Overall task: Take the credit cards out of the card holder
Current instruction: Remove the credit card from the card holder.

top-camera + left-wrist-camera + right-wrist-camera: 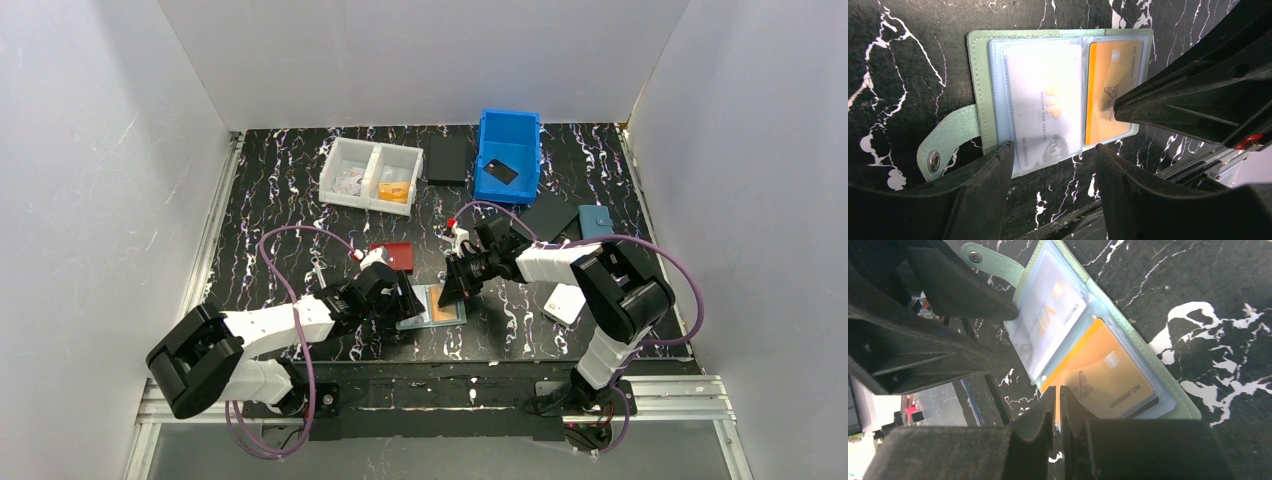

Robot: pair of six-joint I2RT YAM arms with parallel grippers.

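Leverage guides us: left tool (1053,150), spread wide, seemingly braces the open card holder (979,75) on the tabletop (908,50) while right tool (1058,390), nearly closed, prods the orange card (1103,75).

Your left arm (272,326) and right arm (553,263) each show white links, black joint housings and a looped purple cable (697,303).

Even, bright light falls from above on my desk (280,210), the white walls (100,150) glow softly, glare whitens the card holder's (979,60) clear sleeves (1043,95), and my own jaws loom dark and blurred up close.
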